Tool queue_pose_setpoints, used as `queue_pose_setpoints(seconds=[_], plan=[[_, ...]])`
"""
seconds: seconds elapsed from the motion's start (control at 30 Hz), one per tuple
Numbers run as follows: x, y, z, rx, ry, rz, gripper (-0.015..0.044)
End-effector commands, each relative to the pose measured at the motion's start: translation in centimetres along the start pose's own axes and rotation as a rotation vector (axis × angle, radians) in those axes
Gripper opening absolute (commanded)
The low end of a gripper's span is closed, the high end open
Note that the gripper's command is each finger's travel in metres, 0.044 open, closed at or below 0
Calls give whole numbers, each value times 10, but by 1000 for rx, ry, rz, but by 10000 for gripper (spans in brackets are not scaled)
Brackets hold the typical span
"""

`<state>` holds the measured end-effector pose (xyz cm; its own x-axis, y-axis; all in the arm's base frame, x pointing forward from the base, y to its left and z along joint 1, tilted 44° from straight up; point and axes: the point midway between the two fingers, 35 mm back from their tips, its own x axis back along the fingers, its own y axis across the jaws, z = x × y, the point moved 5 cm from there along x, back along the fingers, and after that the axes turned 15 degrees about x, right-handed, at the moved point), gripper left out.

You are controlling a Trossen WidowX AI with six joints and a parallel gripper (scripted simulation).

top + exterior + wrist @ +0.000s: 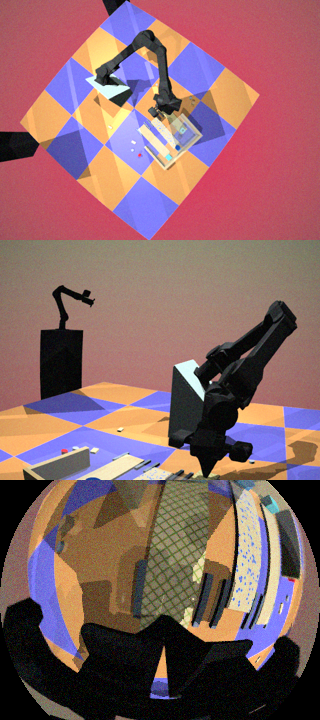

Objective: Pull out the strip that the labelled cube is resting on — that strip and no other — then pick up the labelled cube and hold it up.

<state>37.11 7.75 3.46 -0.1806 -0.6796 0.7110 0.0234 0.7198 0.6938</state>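
The labelled cube (182, 130), cyan with a pale mark on top, sits at the far end of the crosshatched strip (177, 124) (214, 475) (177, 530), inside the walled frame. My gripper (206, 476) (164, 619) is pointing down, shut on the strip's near end and pulling it out; in the top view the arm hides its fingertips. The speckled strip (162, 130) (245, 550) has a blue cylinder (177, 147) at its far end. The plain strip (155, 140) (116, 466) has an unmarked cyan cube (168, 157) (270, 503).
Pale walls (200, 135) (62, 462) enclose the strips' far ends. Low dark rails flank the near ends, one (140, 587) beside the crosshatched strip. A red piece (139, 155) (64, 451) and a white block (133, 142) (94, 450) lie outside the frame.
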Motion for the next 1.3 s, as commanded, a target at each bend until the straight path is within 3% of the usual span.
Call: queue_pose_setpoints(seconds=[0.0, 1.27], plan=[[-3, 2, 11, -6, 12, 3, 0], [-4, 16, 67, -9, 15, 2, 0]])
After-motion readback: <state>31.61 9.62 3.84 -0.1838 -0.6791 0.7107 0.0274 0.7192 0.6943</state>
